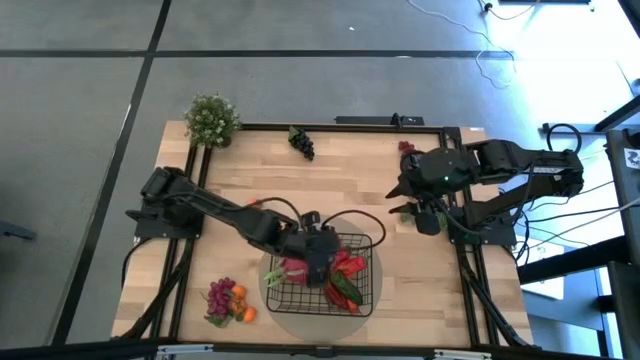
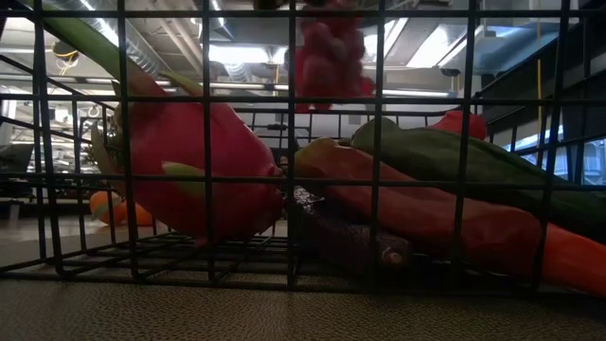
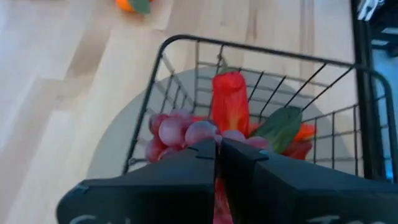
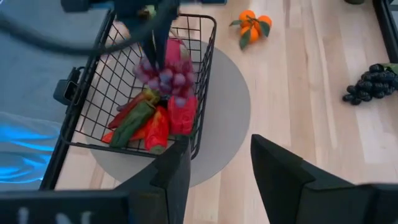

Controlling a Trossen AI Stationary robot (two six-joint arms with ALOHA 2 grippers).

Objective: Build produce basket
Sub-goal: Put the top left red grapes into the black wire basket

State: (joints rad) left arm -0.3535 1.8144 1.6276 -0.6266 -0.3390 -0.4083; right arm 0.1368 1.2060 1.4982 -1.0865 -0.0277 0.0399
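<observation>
The black wire-mesh basket (image 1: 368, 292) sits on a grey round mat (image 4: 230, 106) at the tabletop's (image 1: 330, 180) near edge, holding red peppers (image 4: 181, 115), a green cucumber (image 4: 132, 121) and a pink dragon fruit (image 2: 194, 166). The left end effector (image 3: 217, 149), fingers pressed together, pinches a red grape bunch (image 4: 165, 78) above it. The right end effector (image 4: 217, 168) hangs spread and empty.

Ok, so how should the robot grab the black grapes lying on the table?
Probably from straight above, with the jaws closing across the middle of the black grapes. The bunch lies flat on the bare table, apart from everything else, so its sides are free. It looks longer than wide, so pinching across the narrow way should fit best.
</observation>
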